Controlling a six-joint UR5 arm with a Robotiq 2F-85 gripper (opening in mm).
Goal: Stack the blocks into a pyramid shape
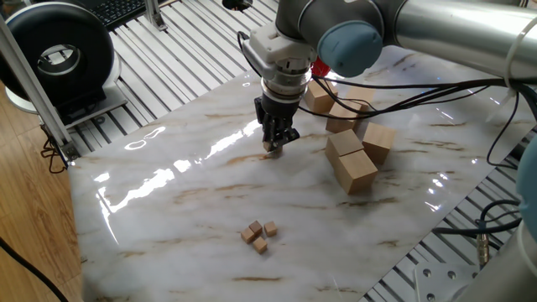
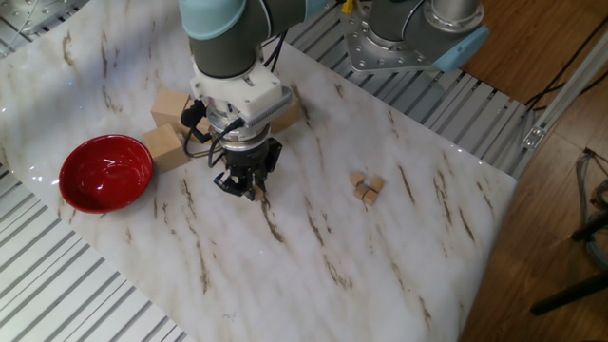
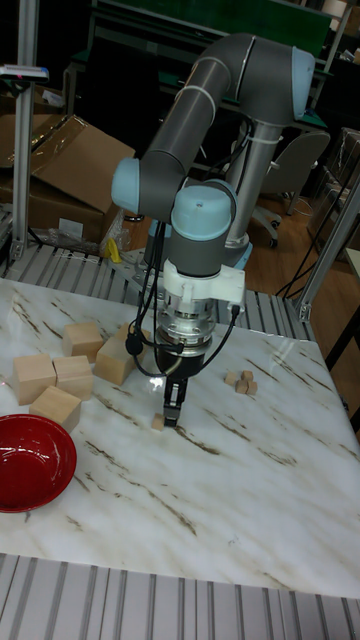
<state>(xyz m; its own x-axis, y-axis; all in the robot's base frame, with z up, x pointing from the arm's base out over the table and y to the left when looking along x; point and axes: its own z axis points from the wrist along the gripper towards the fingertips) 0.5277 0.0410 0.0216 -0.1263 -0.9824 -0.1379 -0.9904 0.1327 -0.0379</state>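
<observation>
Gripper [image 1: 273, 148] points straight down at mid-frame in one fixed view, tips at the marble table [image 1: 185, 210], jaws nearly closed around one tiny cube [image 3: 158, 422], though whether they actually pinch it is too small to tell. The other four cubes [image 1: 259, 236] sit in a loose touching cluster at lower centre of that view, well apart from the gripper, nothing stacked yet. Large blocks [image 1: 352, 151] lie right of the gripper, and a red bowl [image 2: 106, 172] sits at left in the other fixed view.
</observation>
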